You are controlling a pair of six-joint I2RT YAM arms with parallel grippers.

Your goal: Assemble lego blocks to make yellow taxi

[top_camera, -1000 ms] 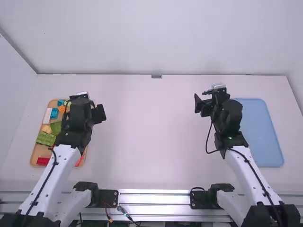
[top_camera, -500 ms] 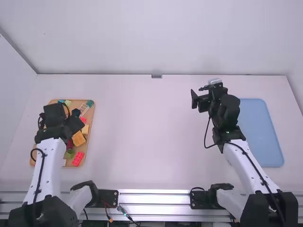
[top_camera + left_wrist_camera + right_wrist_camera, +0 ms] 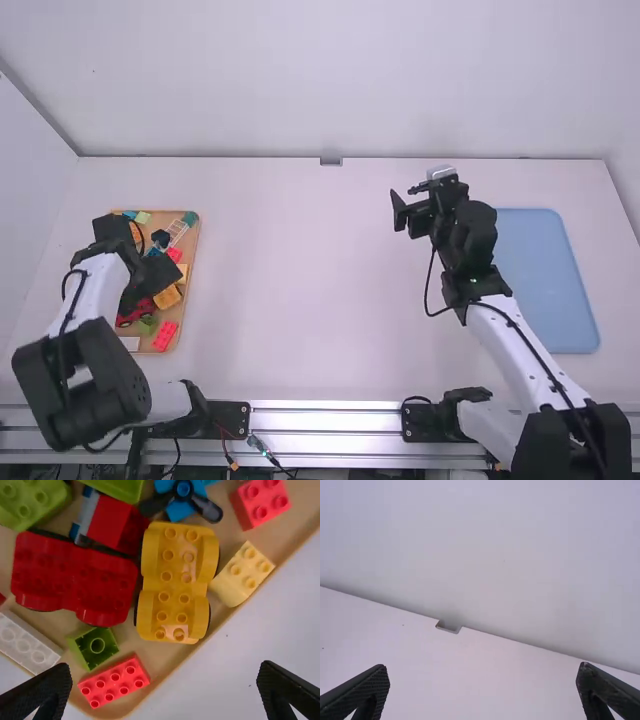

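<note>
My left gripper [image 3: 160, 272] is over the brick tray at the left in the high view. In the left wrist view the left gripper [image 3: 164, 692] stands wide open with nothing between its fingers. A yellow wheeled car base [image 3: 174, 582] lies studs up in the tray, beside a red car base [image 3: 72, 577] and a pale yellow brick [image 3: 244, 575]. My right gripper [image 3: 408, 210] is above the table, right of the middle. In the right wrist view the right gripper [image 3: 483, 692] is open and holds nothing.
The wooden tray [image 3: 187, 295] also holds a red brick [image 3: 114, 681], a white brick [image 3: 27, 642], a green brick [image 3: 93, 647] and several others, packed close together. A blue tray [image 3: 548, 280] lies at the right, beside the right arm.
The left arm has swung left and drawn back toward its base over the brick tray, uncovering more of its blocks. The right gripper has shifted slightly left.
</note>
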